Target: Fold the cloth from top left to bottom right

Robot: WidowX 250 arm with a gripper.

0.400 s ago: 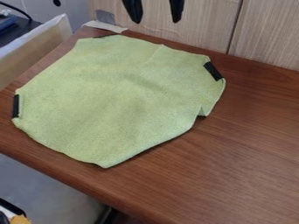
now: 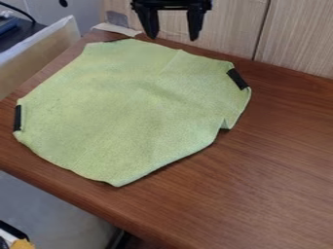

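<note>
- We see the green cloth (image 2: 130, 107) spread near the table's (image 2: 280, 165) left edge.
- More table extends at its right.
- At top, we see the gripper (image 2: 174, 37), fingers wide apart.

- Can see a brown wooden table (image 2: 280, 165), reaching out to 3 and 5 o'clock
- Then pale wood-grain panels (image 2: 299, 36) behind, from 12 to 2 o'clock, with a dark seam at 1
- At 11, spot a whitish strip (image 2: 117, 29) along the table edge, just below a grey patch (image 2: 118, 19)
- Near 10, find a tan board (image 2: 39, 59), and past it a blue item (image 2: 8, 26) and black cable (image 2: 21, 10)
- Between 7 and 8, notice something orange (image 2: 23, 244)
</note>
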